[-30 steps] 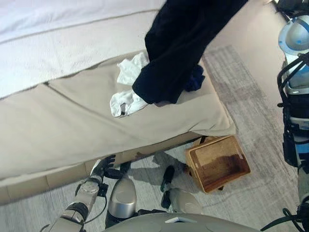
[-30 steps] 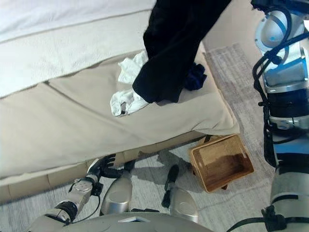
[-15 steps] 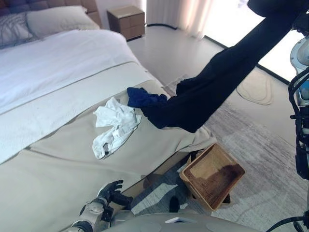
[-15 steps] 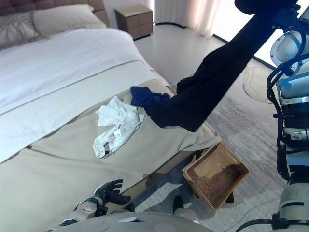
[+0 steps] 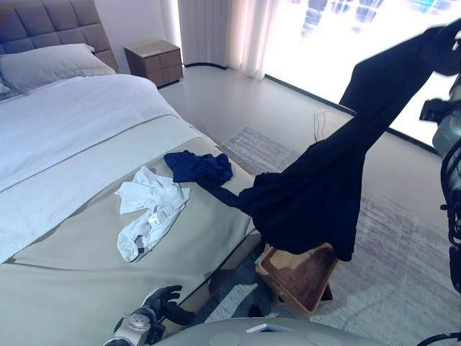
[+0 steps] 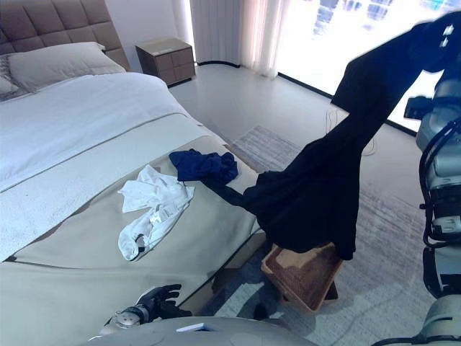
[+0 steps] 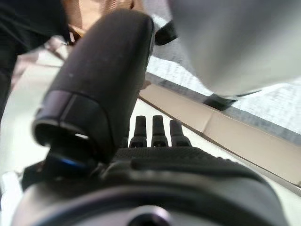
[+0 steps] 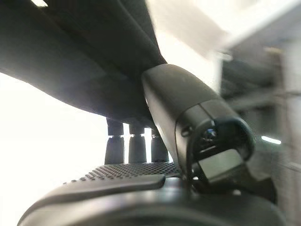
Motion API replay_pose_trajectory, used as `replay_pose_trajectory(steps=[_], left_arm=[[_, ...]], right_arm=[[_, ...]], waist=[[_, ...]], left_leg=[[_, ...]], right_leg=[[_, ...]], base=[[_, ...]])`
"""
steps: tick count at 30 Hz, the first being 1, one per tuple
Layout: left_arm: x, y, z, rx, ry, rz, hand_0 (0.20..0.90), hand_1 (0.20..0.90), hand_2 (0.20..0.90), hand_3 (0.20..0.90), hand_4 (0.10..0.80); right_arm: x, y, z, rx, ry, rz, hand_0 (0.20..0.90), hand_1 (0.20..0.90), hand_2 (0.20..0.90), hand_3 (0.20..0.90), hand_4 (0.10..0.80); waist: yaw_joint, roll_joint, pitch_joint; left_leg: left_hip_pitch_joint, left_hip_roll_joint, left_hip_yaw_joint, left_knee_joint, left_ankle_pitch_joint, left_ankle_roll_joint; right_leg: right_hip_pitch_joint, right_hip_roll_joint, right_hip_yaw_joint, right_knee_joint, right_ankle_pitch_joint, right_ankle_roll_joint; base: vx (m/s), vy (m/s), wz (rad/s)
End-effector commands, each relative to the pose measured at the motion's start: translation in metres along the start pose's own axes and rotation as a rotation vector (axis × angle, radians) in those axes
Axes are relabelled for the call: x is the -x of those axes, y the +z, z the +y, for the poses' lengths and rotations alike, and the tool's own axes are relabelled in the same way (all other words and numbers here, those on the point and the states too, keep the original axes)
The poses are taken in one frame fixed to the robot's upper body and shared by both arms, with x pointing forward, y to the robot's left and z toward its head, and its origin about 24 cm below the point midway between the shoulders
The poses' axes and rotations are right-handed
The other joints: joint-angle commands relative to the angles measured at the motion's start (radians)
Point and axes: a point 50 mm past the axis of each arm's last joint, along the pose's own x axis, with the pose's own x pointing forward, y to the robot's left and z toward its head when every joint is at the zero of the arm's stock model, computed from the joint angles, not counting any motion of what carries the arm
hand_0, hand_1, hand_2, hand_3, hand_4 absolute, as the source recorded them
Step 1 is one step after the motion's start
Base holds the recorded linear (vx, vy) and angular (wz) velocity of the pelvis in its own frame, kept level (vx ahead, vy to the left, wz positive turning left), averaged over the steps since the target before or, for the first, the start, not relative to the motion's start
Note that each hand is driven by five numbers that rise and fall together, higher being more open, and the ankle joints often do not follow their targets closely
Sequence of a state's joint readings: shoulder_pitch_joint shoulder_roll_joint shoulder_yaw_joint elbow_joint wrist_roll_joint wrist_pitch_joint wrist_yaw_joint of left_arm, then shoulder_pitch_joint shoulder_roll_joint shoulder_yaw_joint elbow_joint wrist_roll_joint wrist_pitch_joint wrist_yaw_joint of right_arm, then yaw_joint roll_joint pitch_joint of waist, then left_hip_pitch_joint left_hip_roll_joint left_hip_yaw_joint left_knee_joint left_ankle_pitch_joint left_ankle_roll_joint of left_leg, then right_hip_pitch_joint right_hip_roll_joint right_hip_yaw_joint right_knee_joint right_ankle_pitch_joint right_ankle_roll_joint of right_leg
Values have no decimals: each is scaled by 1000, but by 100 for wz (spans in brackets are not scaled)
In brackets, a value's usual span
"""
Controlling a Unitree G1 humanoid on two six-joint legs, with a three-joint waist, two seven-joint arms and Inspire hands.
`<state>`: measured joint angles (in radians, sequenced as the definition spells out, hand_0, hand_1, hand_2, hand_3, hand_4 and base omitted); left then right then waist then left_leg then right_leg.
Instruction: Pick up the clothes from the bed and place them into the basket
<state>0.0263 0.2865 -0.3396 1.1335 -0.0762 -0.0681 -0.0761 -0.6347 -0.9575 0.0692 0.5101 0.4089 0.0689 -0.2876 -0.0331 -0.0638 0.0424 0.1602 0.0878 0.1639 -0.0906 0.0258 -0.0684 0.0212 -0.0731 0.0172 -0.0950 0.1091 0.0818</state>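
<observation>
My right hand, clamped on the black garment, has swung most of it off the bed; it now hangs over the basket. My left hand hangs open.

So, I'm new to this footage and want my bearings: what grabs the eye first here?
A long black garment hangs from the raised right hand, its lower end draped over the wicker basket on the floor beside the bed. On the bed lie a white garment and a blue garment.
</observation>
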Motion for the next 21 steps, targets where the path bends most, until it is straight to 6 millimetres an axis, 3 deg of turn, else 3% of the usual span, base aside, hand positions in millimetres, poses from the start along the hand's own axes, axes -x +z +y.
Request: replay_pose_trajectory(steps=[1,9,10,16,21], left_arm=[[-3,18,17,-80,33,-50,900,900,900,900,800],[-4,30,17,-74,41,-94,900,900,900,900,800],[-5,37,17,-73,40,-116,900,900,900,900,800],[-6,52,15,-77,36,-177,900,900,900,900,800],[-5,63,17,-89,38,-220,900,900,900,900,800]], right_arm=[[-16,56,-17,-17,-7,-188,300,300,300,200,100],[-7,10,0,99,52,-26,300,300,300,200,100],[-2,-4,6,129,50,18,300,300,300,200,100],[7,-37,14,175,33,119,300,300,300,200,100],[6,-50,12,264,-8,172,300,300,300,200,100]], waist=[[-7,-15,28],[-26,7,54],[-29,16,63],[-31,37,89],[-25,59,120]], left_leg=[[-29,-31,-17,10,-57,31],[-49,-28,-10,9,-48,32],[-57,-28,-10,11,-47,33],[-74,-29,-12,17,-44,32],[-95,-31,-21,21,-35,29]], right_leg=[[41,-13,-58,35,-55,11],[13,-14,-45,37,-49,9],[2,-16,-45,44,-51,9],[-18,-20,-47,57,-55,7],[-35,-24,-55,62,-53,5]], base=[[-82,-39,-11],[-18,-17,-4],[0,0,0],[-31,-32,-5],[-59,-50,0]])
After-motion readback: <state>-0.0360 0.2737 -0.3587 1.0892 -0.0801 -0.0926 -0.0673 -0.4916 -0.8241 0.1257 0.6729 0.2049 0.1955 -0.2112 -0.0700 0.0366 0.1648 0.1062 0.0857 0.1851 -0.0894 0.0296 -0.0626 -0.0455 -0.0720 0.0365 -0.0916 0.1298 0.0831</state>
